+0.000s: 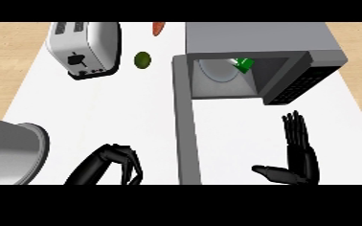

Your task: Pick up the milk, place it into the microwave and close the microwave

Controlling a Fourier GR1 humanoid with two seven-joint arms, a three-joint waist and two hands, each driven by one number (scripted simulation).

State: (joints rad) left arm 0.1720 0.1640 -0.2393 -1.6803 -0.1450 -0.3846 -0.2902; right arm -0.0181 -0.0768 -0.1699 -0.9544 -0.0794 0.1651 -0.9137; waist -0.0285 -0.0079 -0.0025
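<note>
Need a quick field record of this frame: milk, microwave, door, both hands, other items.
milk: green-and-white milk carton inside microwave, on its round turntable plate
microwave: grey box microwave, cavity facing the robot
door: grey door swung open
left hand: fingers curled, holding nothing
right hand: open, right of door
other: silver toaster, green lime, metal pot

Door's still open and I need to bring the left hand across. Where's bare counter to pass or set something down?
Bare: the white counter between toaster, left hand and open microwave door; also right of the door, around the right hand. Crowded: by the toaster, green fruit and pot at left.
</note>
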